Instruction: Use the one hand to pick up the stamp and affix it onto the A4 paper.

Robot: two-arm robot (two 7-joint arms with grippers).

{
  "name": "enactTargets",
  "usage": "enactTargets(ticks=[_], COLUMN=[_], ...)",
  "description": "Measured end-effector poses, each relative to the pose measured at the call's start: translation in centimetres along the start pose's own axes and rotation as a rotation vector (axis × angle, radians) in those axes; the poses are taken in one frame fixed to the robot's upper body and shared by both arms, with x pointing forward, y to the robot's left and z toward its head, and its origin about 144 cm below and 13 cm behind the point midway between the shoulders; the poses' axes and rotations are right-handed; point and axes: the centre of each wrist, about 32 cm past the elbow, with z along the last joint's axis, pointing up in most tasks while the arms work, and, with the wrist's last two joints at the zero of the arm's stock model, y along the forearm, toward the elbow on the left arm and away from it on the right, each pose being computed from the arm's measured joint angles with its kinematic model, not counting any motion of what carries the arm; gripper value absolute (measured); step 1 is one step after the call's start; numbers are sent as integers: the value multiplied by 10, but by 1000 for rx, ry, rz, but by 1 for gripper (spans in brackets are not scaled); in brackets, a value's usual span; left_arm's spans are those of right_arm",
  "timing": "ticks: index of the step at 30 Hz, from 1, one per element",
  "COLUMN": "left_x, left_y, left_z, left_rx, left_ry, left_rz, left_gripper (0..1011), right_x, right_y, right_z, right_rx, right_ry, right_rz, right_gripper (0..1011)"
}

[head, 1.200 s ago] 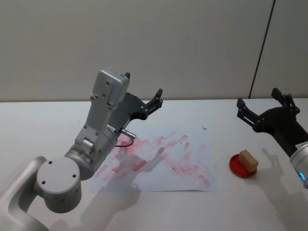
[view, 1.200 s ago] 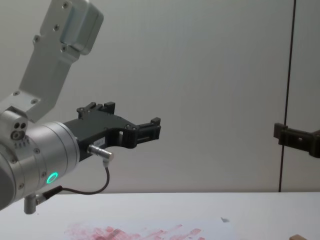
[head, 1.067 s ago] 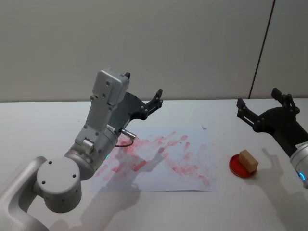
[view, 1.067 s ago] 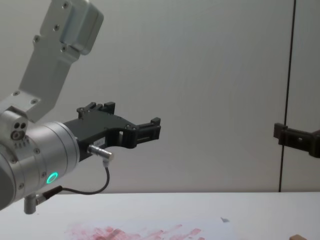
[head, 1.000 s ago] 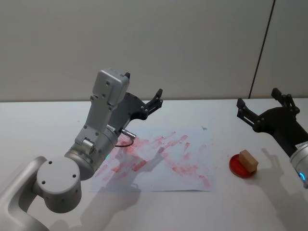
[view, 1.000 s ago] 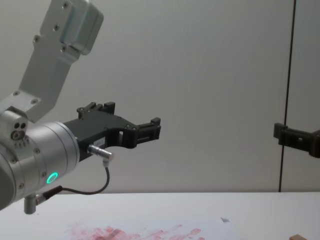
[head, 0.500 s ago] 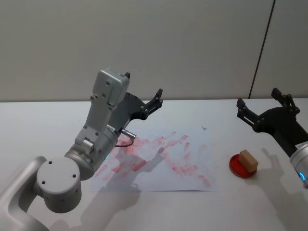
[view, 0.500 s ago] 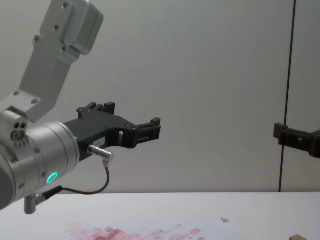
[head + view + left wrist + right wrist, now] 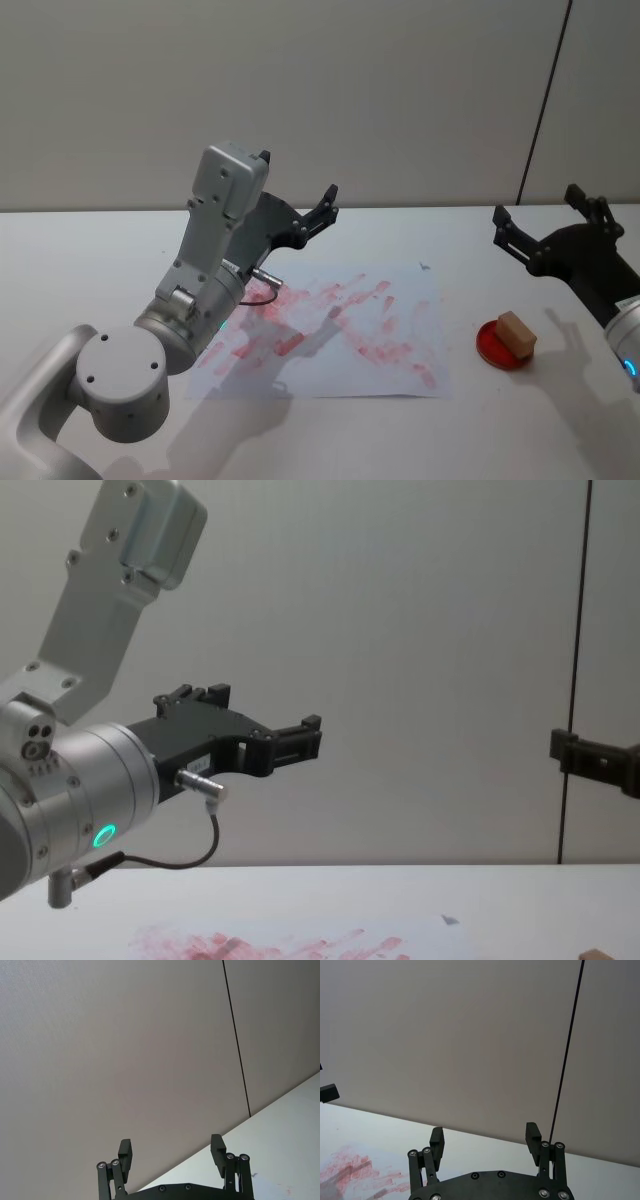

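Since the stamp rests on a round red ink dish at the right of the worktop, near the right edge of the A4 paper but not touching it, the right pincer is the nearer tool.

- **Right pincer:** raised off the worktop, jaws spread wide with nothing between them, aimed forward toward the wall.
- **Stamp relative to it:** lower, closer to the robot's body, and slightly toward the robot's left.
- **Stamp long axis:** diagonal, far-left to near-right in the head view. The wrist will probably need to turn so the fingers close across the narrow width.
- **Coming move, as judged:** draw back and descend over the block.
- **Left pincer:** parked high over the paper's far-left part, jaws likewise wide and empty, well apart from the stamp.
- **Paper:** flat, smeared with red marks.
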Motion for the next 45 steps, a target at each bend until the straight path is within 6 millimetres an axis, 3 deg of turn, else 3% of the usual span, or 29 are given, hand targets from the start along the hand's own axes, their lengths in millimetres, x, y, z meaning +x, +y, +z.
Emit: enactTargets(ticks=[27, 45], left_x=[0, 0], left_y=[0, 0], left_z=[0, 0], left_rx=[0, 0], left_ry=[0, 0], left_rz=[0, 0], left_gripper=[1002, 1001], right_x=[34, 33], right_y=[-46, -31], right_z=[-14, -30], right_rx=[-264, -398], right_ry=[36, 2], right_rz=[47, 104], right_gripper=[1001, 1001])
